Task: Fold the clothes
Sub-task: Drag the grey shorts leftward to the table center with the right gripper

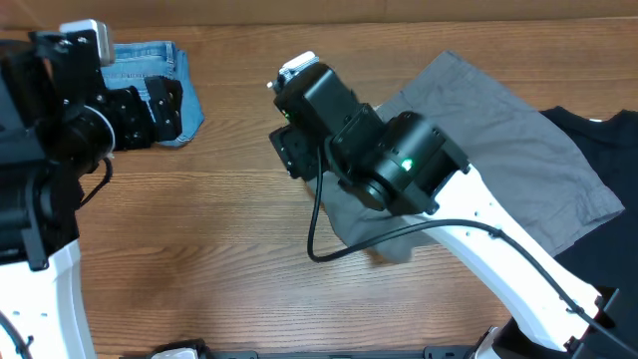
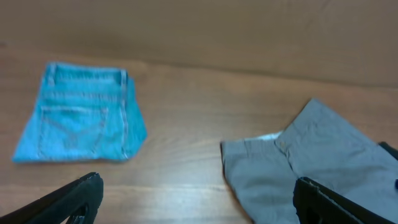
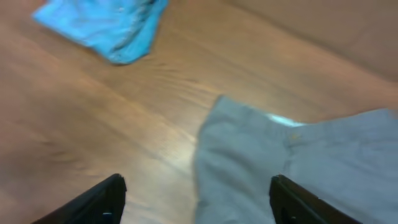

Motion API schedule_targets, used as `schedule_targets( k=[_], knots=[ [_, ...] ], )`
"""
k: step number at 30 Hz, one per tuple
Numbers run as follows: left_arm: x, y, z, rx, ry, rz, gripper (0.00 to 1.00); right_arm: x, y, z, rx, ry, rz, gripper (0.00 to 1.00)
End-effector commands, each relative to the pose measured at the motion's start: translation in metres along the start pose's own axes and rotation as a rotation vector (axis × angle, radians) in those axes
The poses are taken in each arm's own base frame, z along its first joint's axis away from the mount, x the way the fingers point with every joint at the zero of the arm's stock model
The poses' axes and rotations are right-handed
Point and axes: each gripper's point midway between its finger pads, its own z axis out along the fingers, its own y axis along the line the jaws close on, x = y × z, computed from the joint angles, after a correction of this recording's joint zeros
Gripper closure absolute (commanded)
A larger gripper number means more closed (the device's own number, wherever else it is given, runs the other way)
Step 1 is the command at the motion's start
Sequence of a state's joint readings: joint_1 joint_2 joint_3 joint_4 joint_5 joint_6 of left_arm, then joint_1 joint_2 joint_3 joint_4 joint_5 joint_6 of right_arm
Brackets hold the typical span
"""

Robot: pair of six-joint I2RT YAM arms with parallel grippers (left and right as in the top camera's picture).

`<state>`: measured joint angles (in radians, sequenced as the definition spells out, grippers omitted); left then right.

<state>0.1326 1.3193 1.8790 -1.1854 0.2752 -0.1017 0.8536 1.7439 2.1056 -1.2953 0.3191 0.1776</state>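
Note:
The grey shorts (image 1: 498,150) lie spread flat at the centre right of the table, waistband end toward the middle. They also show in the left wrist view (image 2: 298,168) and the right wrist view (image 3: 298,162). My right gripper (image 1: 289,155) hovers over the shorts' left waistband edge. Its fingers (image 3: 199,202) are wide open and empty, one over bare wood and one over grey cloth. My left gripper (image 1: 150,112) is at the far left by the denim piece. It is open and empty (image 2: 199,205), above the table and apart from the grey shorts.
Small folded light-blue denim shorts (image 1: 150,60) lie at the back left and show in both wrist views (image 2: 81,112) (image 3: 106,22). A black garment (image 1: 608,150) lies at the right edge, partly under the grey shorts. The right arm's cable (image 1: 329,249) hangs over the wooden table.

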Motion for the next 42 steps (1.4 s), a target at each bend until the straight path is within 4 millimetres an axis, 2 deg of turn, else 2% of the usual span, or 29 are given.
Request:
schedule_targets(
  k=[1, 3, 5, 8, 10, 13, 16, 19, 23, 28, 32, 37, 39, 40, 42],
  knots=[
    [-0.006, -0.006, -0.006, 0.000, -0.026, 0.066, 0.00, -0.022, -0.071, -0.039, 0.200, -0.143, 0.227, 0.20],
    [0.000, -0.018, 0.006, 0.044, 0.014, 0.103, 0.00, -0.024, -0.094, -0.054, 0.219, -0.182, 0.335, 0.20],
    [0.013, -0.035, 0.027, 0.098, 0.083, 0.163, 0.04, -0.025, -0.120, -0.076, 0.236, -0.235, 0.458, 0.20],
    [0.038, -0.063, 0.069, 0.173, 0.212, 0.248, 0.05, -0.023, -0.152, -0.108, 0.238, -0.304, 0.584, 0.20],
    [0.058, -0.080, 0.102, 0.215, 0.300, 0.308, 0.05, -0.020, -0.164, -0.127, 0.212, -0.337, 0.628, 0.20],
    [0.089, -0.097, 0.155, 0.251, 0.421, 0.351, 0.05, -0.011, -0.178, -0.155, 0.174, -0.377, 0.676, 0.20],
    [0.119, -0.104, 0.203, 0.263, 0.517, 0.361, 0.05, 0.000, -0.184, -0.178, 0.156, -0.401, 0.702, 0.20],
    [0.154, -0.106, 0.251, 0.266, 0.605, 0.364, 0.04, 0.011, -0.185, -0.194, 0.149, -0.410, 0.711, 0.20],
    [0.192, -0.106, 0.297, 0.268, 0.677, 0.363, 0.02, 0.026, -0.183, -0.204, 0.153, -0.390, 0.710, 0.20],
    [0.230, -0.103, 0.333, 0.261, 0.740, 0.354, 0.05, 0.045, -0.180, -0.199, 0.164, -0.314, 0.729, 0.20],
    [0.249, -0.096, 0.359, 0.225, 0.744, 0.368, 0.07, 0.055, -0.178, -0.195, 0.172, -0.267, 0.731, 0.20],
    [0.266, -0.087, 0.377, 0.190, 0.760, 0.366, 0.11, 0.061, -0.177, -0.194, 0.178, -0.242, 0.729, 0.21],
    [0.271, -0.084, 0.381, 0.180, 0.767, 0.368, 0.22, 0.064, -0.177, -0.194, 0.181, -0.232, 0.729, 0.22],
    [0.271, -0.083, 0.382, 0.173, 0.768, 0.370, 0.31, 0.064, -0.177, -0.194, 0.181, -0.230, 0.729, 0.22],
    [0.272, -0.077, 0.383, 0.146, 0.773, 0.376, 0.58, 0.065, -0.177, -0.194, 0.182, -0.228, 0.729, 0.22]
  ],
)
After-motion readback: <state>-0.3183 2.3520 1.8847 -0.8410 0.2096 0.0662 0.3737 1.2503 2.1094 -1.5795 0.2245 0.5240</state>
